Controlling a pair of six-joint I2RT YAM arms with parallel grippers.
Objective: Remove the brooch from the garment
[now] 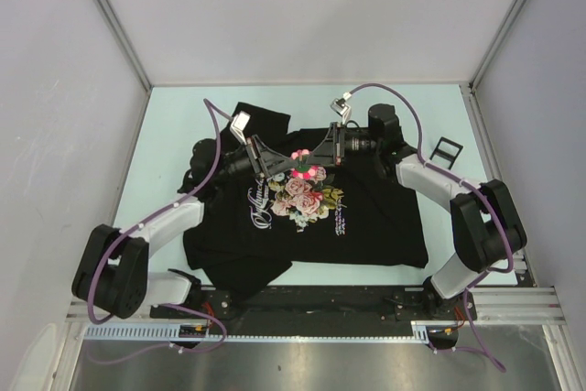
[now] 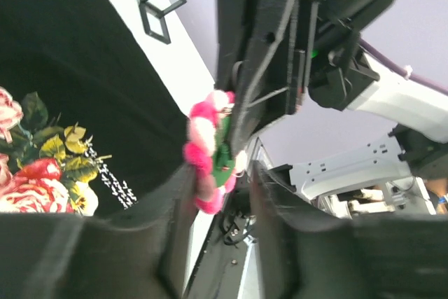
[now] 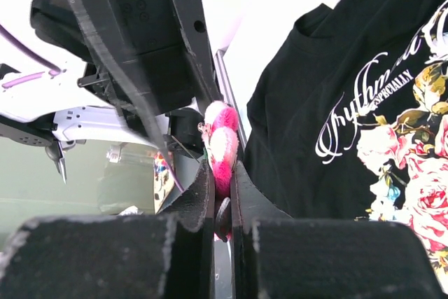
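Pale table (image 1: 183,107) w/ black garment (image 1: 366,226); puffy pink-green brooch (image 3: 222,146) in right hand (image 3: 222,176).

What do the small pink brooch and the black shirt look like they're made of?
The brooch looks like soft felt or plush: matte, with fuzzy-edged pink petals. Its fastening can't be made out. The garment looks like thin cotton-type jersey: matte black, rumpling in soft folds, with a flat print.
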